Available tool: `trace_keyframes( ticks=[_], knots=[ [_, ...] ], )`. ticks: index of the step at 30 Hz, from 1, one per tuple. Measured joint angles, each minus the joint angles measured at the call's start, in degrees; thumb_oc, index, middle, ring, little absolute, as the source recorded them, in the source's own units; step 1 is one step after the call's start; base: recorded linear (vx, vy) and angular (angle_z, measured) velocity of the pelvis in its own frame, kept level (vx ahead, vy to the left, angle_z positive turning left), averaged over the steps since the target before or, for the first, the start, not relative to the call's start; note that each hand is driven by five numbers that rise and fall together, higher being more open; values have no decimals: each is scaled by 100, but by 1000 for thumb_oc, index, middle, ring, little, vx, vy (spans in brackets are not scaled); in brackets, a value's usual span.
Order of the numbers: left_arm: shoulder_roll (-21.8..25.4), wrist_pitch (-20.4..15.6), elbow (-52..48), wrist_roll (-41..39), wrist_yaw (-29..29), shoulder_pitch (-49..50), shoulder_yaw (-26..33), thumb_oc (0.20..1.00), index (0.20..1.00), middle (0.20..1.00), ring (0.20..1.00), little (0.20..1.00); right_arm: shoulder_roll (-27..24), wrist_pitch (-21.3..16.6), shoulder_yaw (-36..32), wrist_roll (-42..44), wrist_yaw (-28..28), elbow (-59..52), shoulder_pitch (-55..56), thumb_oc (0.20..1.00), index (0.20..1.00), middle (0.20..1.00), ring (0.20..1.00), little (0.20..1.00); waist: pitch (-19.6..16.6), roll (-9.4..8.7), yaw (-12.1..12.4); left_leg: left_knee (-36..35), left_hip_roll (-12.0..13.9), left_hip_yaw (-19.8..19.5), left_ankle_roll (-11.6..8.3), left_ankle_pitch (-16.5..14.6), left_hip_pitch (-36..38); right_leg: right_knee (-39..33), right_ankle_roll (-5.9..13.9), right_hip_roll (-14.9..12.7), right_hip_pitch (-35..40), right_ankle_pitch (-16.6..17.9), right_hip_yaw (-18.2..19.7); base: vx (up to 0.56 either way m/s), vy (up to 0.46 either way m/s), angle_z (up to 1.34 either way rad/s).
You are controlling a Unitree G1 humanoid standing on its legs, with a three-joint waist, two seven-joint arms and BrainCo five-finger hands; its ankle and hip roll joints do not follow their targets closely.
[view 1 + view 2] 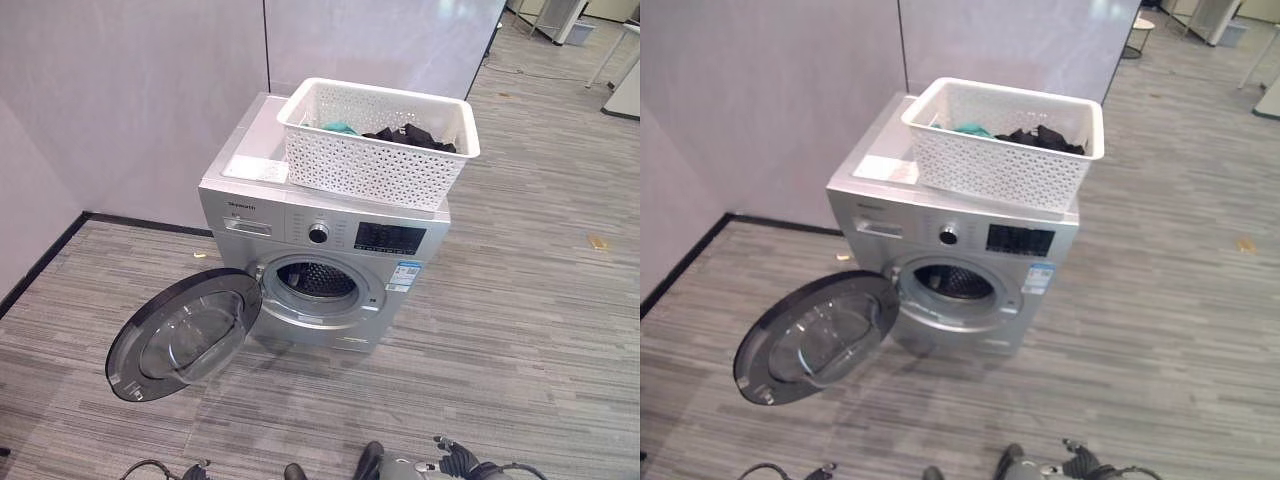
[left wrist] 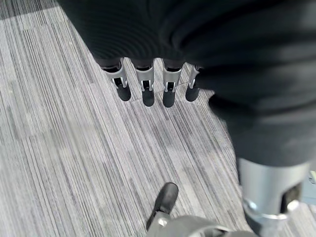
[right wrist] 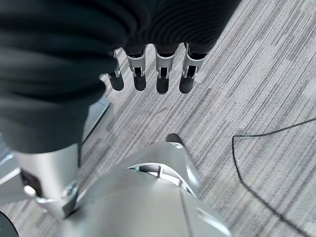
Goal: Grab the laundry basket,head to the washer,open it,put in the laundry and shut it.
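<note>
Standing: you face the washer with its round door swung wide open to the left and the drum exposed.
Basket: the white laundry basket sits on top of the washer, towards its right side, overhanging the front edge a little.
Laundry: dark clothes and a teal piece lie inside the basket; nothing hangs from the drum mouth, and you cannot tell what lies deeper in.
Done so far: judging by the layout, the basket has reached the washer and the door is open.
Left to do: you need to move the clothes from basket to drum, then swing the door shut.
Left hand: hangs over the grey striped floor, fingers straight and relaxed, holding nothing.
Right hand: the same, fingers loose and empty above the floor.
Writing: a small word on the panel and a sticker beside the drum are too small to read.
</note>
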Motion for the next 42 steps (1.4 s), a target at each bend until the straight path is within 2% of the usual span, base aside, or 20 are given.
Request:
trace_keyframes(
  ticks=[2, 6, 8, 11, 12, 13, 16, 19, 23, 24, 25, 26, 30, 31, 34, 35, 36, 39, 40, 42],
  knots=[
    [-5, -7, -61, 116, 3, -57, -1, 1000, 1000, 1000, 1000, 1000, 3, -54, 3, -9, 1, 124, -25, 1000, 1000, 1000, 1000, 1000, 15, 42, 1, 125, 35, -104, -38, -22, 14, -266, -333, 165, 229, -212, 248, 114, -130, 29],
    [-11, -6, -58, 125, 2, -89, -2, 1000, 1000, 1000, 1000, 1000, -11, -55, 0, -19, -7, 262, -134, 1000, 1000, 1000, 1000, 1000, -14, 145, 57, 297, 251, -82, -209, -124, 45, -566, -459, 439, 424, -264, 274, 76, -124, -7],
    [1, -4, -26, 187, 2, -97, -6, 1000, 1000, 1000, 1000, 1000, -11, -59, 2, -22, -6, 239, -138, 1000, 1000, 1000, 1000, 1000, -27, 51, 91, 1266, 555, 57, -548, -295, -240, -563, -775, 500, 527, -433, 337, 38, -128, -12],
    [-8, -21, -79, 186, 22, -241, -40, 1000, 1000, 1000, 1000, 1000, -115, -57, 5, -26, -10, 183, -103, 1000, 1000, 1000, 1000, 1000, 10, -56, 106, 2257, 847, 1, -896, -99, -668, -803, -868, 560, 634, -485, 330, 20, -24, -3],
    [20, -20, -62, 182, 70, -431, -53, 1000, 1000, 1000, 1000, 1000, -204, -56, 49, -68, -18, 210, -121, 1000, 1000, 1000, 1000, 1000, 149, -116, 120, 2951, 1215, 65, -1218, -45, -1025, -1140, -1232, 657, 845, -225, 283, 55, 261, 19],
    [15, -21, -106, 186, 92, -519, -133, 1000, 1000, 1000, 1000, 1000, -275, -44, 67, -135, -53, 298, -86, 1000, 1000, 1000, 1000, 1000, 136, -32, 10, 2194, 1660, 536, -1233, 1, -1053, -1484, -1167, 864, 1003, -146, 54, 55, 251, 28],
    [-24, -57, -118, 185, 138, -653, -232, 1000, 1000, 1000, 1000, 1000, -341, -53, 77, -171, -129, 330, -113, 1000, 1000, 1000, 1000, 1000, 213, 79, 65, 751, 1854, -332, -1420, 332, -1120, -1498, -1167, 1050, 884, -159, 189, 129, 264, -18],
    [-26, -50, -22, 180, 155, -620, -231, 1000, 1000, 1000, 1000, 1000, -365, -46, 112, -173, -130, 338, -160, 1000, 1000, 1000, 1000, 1000, 200, 176, 28, 112, 2004, -713, -1684, 825, -1078, -1521, -1155, 1160, 861, -193, 254, 169, 326, -17],
    [-40, -49, 76, 121, 160, -585, -224, 1000, 1000, 1000, 1000, 1000, -509, -48, 89, -173, -135, 321, -263, 1000, 1000, 1000, 1000, 1000, 270, 265, 127, 543, 1963, -1095, -1612, 936, -735, -1324, -1083, 971, 902, -127, 586, 117, 438, -39],
    [-53, -62, 161, 77, 163, -625, -192, 1000, 1000, 1000, 1000, 1000, -602, -44, -74, -174, -134, 220, -176, 1000, 1000, 1000, 1000, 1000, 212, 368, 68, 579, 1697, -974, -1480, 867, -579, -1166, -1000, 729, 831, -80, 615, 53, 480, -7],
    [-62, -72, 162, 63, 164, -686, -75, 1000, 1000, 1000, 1000, 1000, -655, -45, -215, -174, -134, 108, -88, 1000, 1000, 1000, 1000, 1000, 175, 393, 79, 559, 1494, -826, -1074, 665, -610, -1014, -951, 503, 684, -64, 637, 53, 335, 3],
    [-38, -62, 146, 55, 189, -741, 6, 1000, 1000, 1000, 1000, 1000, -686, -35, -221, -175, -134, 48, -75, 1000, 1000, 1000, 1000, 1000, 200, 367, 114, 586, 1297, -696, -850, 588, -607, -763, -881, 243, 515, -57, 786, 13, 229, -6],
    [240, -49, -19, -67, 232, -705, 27, 1000, 1000, 1000, 1000, 1000, -615, -25, -108, -174, -120, -465, -35, 1000, 1000, 1000, 1000, 1000, 318, 26, 130, 916, 791, -562, -499, 124, -664, -778, -637, -315, 486, 246, 952, 58, 256, -11],
    [315, -53, -82, -100, 235, -607, 22, 1000, 1000, 1000, 1000, 1000, -590, -26, -97, -181, -112, -794, 26, 1000, 1000, 1000, 1000, 1000, 299, -96, 155, 979, 649, -405, -375, 39, -697, -872, -539, -458, 446, 607, 1097, 21, 220, -24],
    [362, -52, -60, -97, 230, -451, 49, 1000, 1000, 1000, 1000, 1000, -574, -44, 60, -238, -103, -1132, -9, 1000, 1000, 1000, 1000, 1000, 285, -141, 266, 969, 579, -179, -194, -11, -690, -1165, -465, -474, 381, 1319, 1108, -1, 209, -35],
    [367, -56, -56, -93, 227, -317, 46, 1000, 1000, 1000, 1000, 1000, -569, -44, 117, -373, -27, -1311, 3, 1000, 1000, 1000, 1000, 1000, 296, -124, 295, 951, 567, -91, -76, -67, -681, -1348, -340, -486, 394, 1790, 1041, -18, 364, -22],
    [354, -54, -60, -90, 219, -193, 41, 1000, 1000, 1000, 1000, 1000, -569, -43, 117, -411, 18, -1398, 53, 1000, 1000, 1000, 1000, 1000, 337, -56, 342, 849, 555, -38, 35, -73, -579, -1356, -232, -581, 515, 2011, 582, -27, 304, -28],
    [262, -24, -47, -80, 195, 133, 87, 1000, 1000, 1000, 1000, 1000, -551, -47, 47, -414, 21, -1479, 125, 1000, 1000, 1000, 1000, 1000, 352, -63, 450, 612, 386, 84, 131, -156, -382, -1155, 7, -731, 746, 1832, -160, 73, 247, -33],
    [143, -2, -39, -53, 189, 186, 91, 1000, 1000, 1000, 1000, 1000, -599, -39, 40, -422, 22, -1487, 192, 1000, 1000, 1000, 1000, 1000, 368, -61, 356, 474, 295, 14, 213, -99, -313, -1002, 121, -740, 666, 1733, 45, 153, 318, -20],
    [-119, 2, 73, -35, 153, 238, 225, 1000, 1000, 1000, 1000, 1000, -631, -41, 45, -509, 36, -1502, 205, 1000, 1000, 1000, 1000, 1000, 430, 118, 275, -13, 209, -168, 300, 195, -110, -384, 342, -429, 323, 790, 505, 116, 185, -9]
  ],
)
